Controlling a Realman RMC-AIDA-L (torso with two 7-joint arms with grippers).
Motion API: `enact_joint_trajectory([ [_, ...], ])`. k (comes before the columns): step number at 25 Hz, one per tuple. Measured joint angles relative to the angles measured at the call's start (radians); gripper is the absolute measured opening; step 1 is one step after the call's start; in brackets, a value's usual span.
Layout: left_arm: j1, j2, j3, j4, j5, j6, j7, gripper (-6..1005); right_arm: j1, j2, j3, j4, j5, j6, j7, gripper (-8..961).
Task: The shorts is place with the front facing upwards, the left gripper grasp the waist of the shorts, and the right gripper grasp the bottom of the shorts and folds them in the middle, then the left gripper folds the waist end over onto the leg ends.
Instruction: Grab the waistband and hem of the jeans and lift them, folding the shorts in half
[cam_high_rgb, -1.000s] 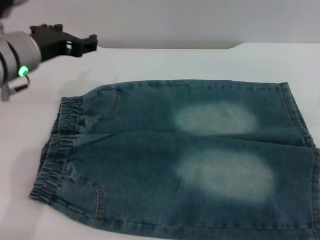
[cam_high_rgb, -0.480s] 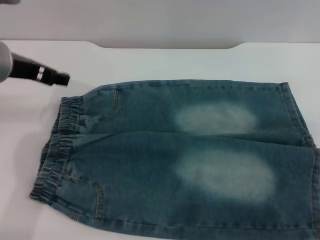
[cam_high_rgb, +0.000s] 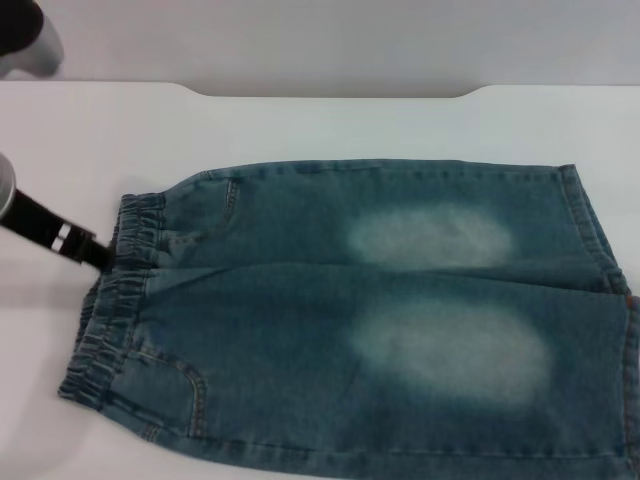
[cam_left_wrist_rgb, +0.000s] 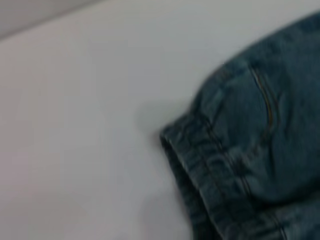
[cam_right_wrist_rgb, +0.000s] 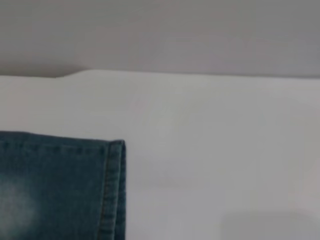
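1. The shorts (cam_high_rgb: 360, 310) are lying flat and spread on the white surface (cam_high_rgb: 330, 125), front side showing, with two faded patches on the denim legs.
2. The waist (cam_high_rgb: 115, 300), a puckered elastic band, is sitting at the robot's left end of the garment; the leg ends (cam_high_rgb: 600, 240), straight stitched hems, are lying at the robot's right end and running off the head view's edge.
3. The left tool (cam_high_rgb: 88, 250) is showing in the head view as a dark tip on a black and silver arm, reaching in from the left edge and meeting the far part of the waist band. Whether it is touching or only just beside the fabric cannot be told.
4. The state of the left tool's fingers cannot be told: only one dark end is visible, and the left wrist view is not showing them.
5. The left wrist view is showing the gathered waist corner (cam_left_wrist_rgb: 200, 165) close up, resting on the surface.
6. The right tool is not appearing in any view. The right wrist view is showing one stitched hem corner (cam_right_wrist_rgb: 112, 190) lying flat on the surface, with bare surface beside it.
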Motion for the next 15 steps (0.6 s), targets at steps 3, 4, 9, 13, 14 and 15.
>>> enact_joint_trajectory([
  [3,-0.033,0.001,0.004,0.026,0.002,-0.094,-0.019,835,-0.008,0.004,0.01,-0.008,0.002,0.002,0.005,615],
  [4,-0.036,0.001,0.007,0.027,0.002,-0.106,-0.024,834,-0.011,0.004,0.009,-0.011,0.002,0.0,0.008,615],
  [9,-0.063,0.002,0.034,0.048,0.003,-0.171,-0.063,834,-0.022,0.005,0.004,-0.035,0.002,-0.027,0.015,615],
  [13,-0.076,0.0,0.052,0.087,0.004,-0.179,-0.085,833,-0.02,0.003,0.002,-0.073,-0.001,-0.065,0.0,614],
  [14,-0.078,-0.001,0.064,0.101,0.004,-0.179,-0.095,833,-0.02,0.003,0.002,-0.086,-0.001,-0.076,-0.006,614],
  [15,-0.085,0.001,0.104,0.141,0.004,-0.179,-0.126,833,-0.02,0.003,0.001,-0.098,-0.001,-0.086,-0.011,614],
])
